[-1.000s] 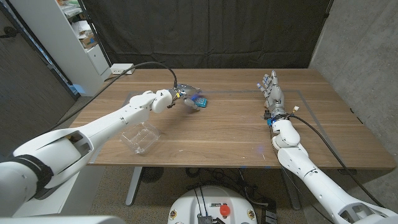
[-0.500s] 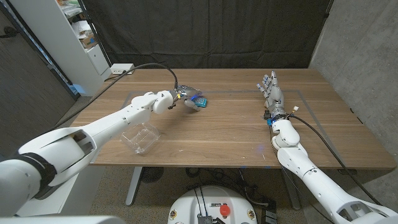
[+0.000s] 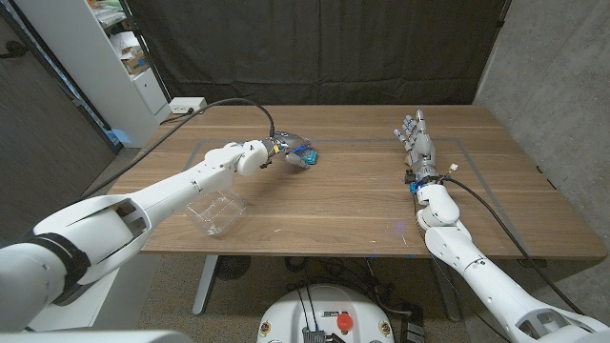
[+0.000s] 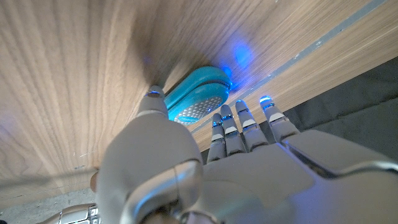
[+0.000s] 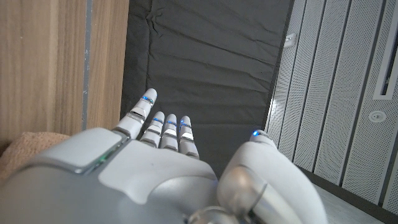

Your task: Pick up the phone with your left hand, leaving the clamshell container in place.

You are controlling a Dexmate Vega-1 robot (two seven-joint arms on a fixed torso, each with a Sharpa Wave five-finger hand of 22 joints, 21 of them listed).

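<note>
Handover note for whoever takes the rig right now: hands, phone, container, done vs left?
Left robot hand: over the teal phone, fingers around it; a firm hold cannot be told, and the phone looks to be on the table.
Right robot hand: open, holds nothing, at the table's right side.
Clamshell container: near the front left edge, untouched.
Done: reach to the phone.
Left: secure the grasp, lift the phone, leave the container.

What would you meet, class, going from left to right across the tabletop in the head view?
clamshell container → left hand → phone → right hand
</note>
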